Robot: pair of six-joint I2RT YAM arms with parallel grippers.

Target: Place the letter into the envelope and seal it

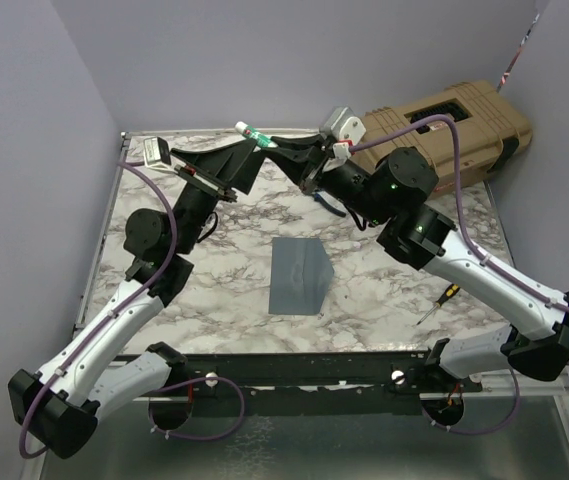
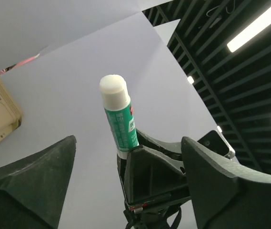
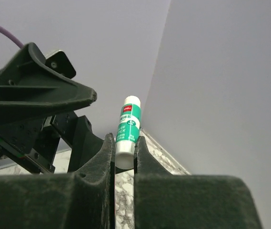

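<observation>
Sealing step, I judge: the right gripper [image 3: 125, 143] has its jaws clenched on the glue stick [image 3: 127, 129] up at twelve o'clock, while the left gripper [image 2: 130, 143] has its jaws spread wide around it. The envelope [image 1: 299, 277] lies in the middle of the counter [image 1: 214, 290], toward six o'clock from them; no letter shows. Next, the left gripper must close on the glue.

a robotics lab or test cell, by the look of it. the left arm [image 1: 114, 325] and the right arm [image 1: 494, 280] are bolted to a black rail [image 1: 304, 368] at the near edge of a marble-patterned table [image 1: 229, 290], with plain pale lilac panels [image 1: 24, 150] boxing it in. purple cables [image 1: 455, 150] trail off the arms. a tan hard equipment case [image 1: 464, 120] sits at the far right and a small screwdriver [image 1: 437, 302] lies on the tabletop. the left wrist view shows an open black-beamed ceiling [image 2: 230, 95] with strip lights [image 2: 259, 24].
</observation>
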